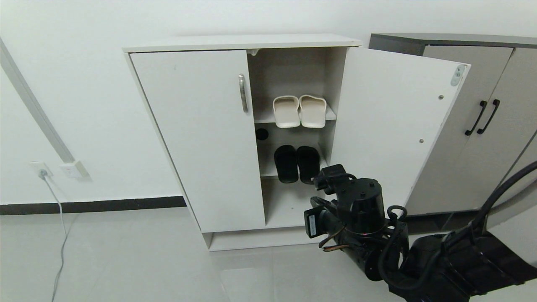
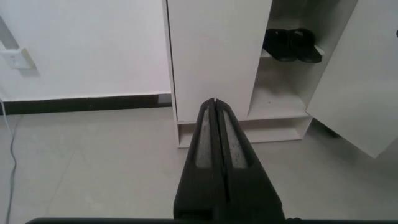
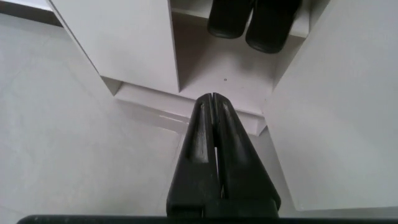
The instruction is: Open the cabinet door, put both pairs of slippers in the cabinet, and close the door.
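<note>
The white cabinet has its left door shut and its right door swung wide open. A cream pair of slippers lies on the upper shelf and a black pair on the shelf below. My right gripper hangs low in front of the opening, beside the open door's lower edge. From the right wrist, it is shut and empty, below the black slippers. My left gripper is shut and empty, held back over the floor facing the cabinet base, with the black pair farther off.
A grey cabinet with two black handles stands right behind the open door. A wall socket with a cable trailing to the floor is at the far left. Bare tiled floor lies before the cabinet.
</note>
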Available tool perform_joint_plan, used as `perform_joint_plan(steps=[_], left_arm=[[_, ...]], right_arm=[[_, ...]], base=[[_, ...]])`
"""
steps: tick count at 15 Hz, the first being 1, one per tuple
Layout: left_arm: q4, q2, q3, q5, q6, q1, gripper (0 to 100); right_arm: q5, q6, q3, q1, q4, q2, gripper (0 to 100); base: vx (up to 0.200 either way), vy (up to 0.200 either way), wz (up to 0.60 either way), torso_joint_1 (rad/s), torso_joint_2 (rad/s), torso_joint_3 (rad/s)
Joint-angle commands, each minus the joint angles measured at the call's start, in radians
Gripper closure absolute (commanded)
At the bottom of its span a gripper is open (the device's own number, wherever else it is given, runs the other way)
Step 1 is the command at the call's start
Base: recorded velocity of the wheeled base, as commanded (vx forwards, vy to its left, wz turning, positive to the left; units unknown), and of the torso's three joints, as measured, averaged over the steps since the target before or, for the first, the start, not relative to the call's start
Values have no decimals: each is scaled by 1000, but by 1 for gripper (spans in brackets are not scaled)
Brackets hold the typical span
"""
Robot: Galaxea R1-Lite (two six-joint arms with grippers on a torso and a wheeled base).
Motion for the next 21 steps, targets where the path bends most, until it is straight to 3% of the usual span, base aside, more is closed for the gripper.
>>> perform_joint_plan(steps=[1,9,21], left_arm=[[0,1,0,0,0,0,100],[0,1,0,-1,1,0,100],[0,1,0,-1,1,0,100]], right_arm=[[0,0,0,0,0,2,100],[0,0,6,-1,-1,2,100],[0,-3,8,-1,0,1,100]], base=[[0,0,0,-2,-207,-227],[0,0,0,39,-406,-357],[0,0,0,154,-479,-329]])
